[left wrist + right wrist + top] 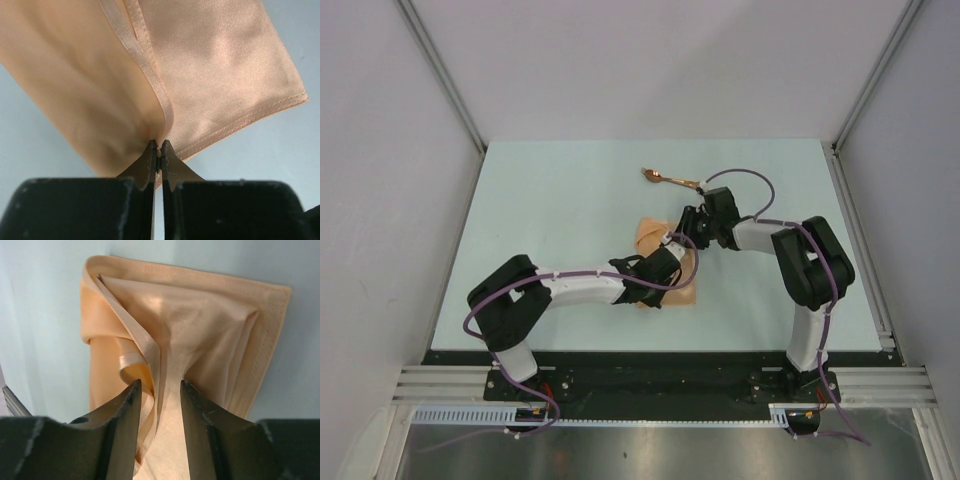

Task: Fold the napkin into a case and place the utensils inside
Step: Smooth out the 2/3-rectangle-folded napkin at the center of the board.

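- Napkin (648, 236): peach cloth, folded in layers, near the middle of the worktop (550, 200), both arms meeting over it. One hemmed edge is turned over in a loose roll at the napkin's side, and the layers are gathered into a ridge, not flat.
- Left arm (580, 288): jaws closed tight on a fold of the napkin's hem, which they pinch at the tips.
- Right arm (760, 236): jaws parted to a middling gap, with the napkin's ridge running up between them. No clamping shows.
- Utensils (665, 178): one copper-gold spoon shows, lying on the far side of the napkin and apart from it. Any other piece is hidden or too small to tell.
- Step, as judged: folding not finished, no pocket formed, nothing placed inside.
- Hazard: with the right jaws slack, the gathered ridge may spring back and undo the layers.
- Hazard: a pull by the left jaws, the only firm grip, may drag the whole napkin and skew the fold.
- Hazard: the loose rolled edge may fold inward and block the pocket mouth.
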You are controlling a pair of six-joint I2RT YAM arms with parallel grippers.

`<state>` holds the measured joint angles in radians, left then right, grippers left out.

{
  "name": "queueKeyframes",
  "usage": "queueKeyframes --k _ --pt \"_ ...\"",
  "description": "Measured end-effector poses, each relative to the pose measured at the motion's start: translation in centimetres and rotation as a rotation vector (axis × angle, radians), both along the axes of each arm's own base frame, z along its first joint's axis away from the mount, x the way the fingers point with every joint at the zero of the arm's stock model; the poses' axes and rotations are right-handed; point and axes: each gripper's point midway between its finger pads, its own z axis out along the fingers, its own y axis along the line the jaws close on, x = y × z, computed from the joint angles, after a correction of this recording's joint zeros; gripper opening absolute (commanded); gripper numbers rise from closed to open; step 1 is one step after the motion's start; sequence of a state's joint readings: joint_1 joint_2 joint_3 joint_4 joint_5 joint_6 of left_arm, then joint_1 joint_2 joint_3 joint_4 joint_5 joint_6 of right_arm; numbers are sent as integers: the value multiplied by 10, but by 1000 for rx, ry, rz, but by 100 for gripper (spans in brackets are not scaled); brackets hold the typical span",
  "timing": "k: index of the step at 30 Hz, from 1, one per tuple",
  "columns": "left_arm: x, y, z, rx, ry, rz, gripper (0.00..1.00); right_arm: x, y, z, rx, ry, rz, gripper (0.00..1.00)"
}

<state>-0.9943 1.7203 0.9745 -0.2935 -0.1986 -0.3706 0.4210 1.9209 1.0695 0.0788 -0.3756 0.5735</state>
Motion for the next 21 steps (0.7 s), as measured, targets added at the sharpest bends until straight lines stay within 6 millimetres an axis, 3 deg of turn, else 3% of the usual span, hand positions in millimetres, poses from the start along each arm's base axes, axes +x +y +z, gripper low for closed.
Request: queueKeyframes --k 10,12,17,21 --pt "1 1 0 -8 1 10 0 18 11 10 22 -46 31 45" --pt "1 1 0 -8 1 11 0 24 15 7 24 -52 36 42" --pt "1 1 0 -12 4 12 0 31 20 0 34 -46 46 21" --pt "1 1 0 -15 8 16 0 35 23 -2 45 -40 35 15"
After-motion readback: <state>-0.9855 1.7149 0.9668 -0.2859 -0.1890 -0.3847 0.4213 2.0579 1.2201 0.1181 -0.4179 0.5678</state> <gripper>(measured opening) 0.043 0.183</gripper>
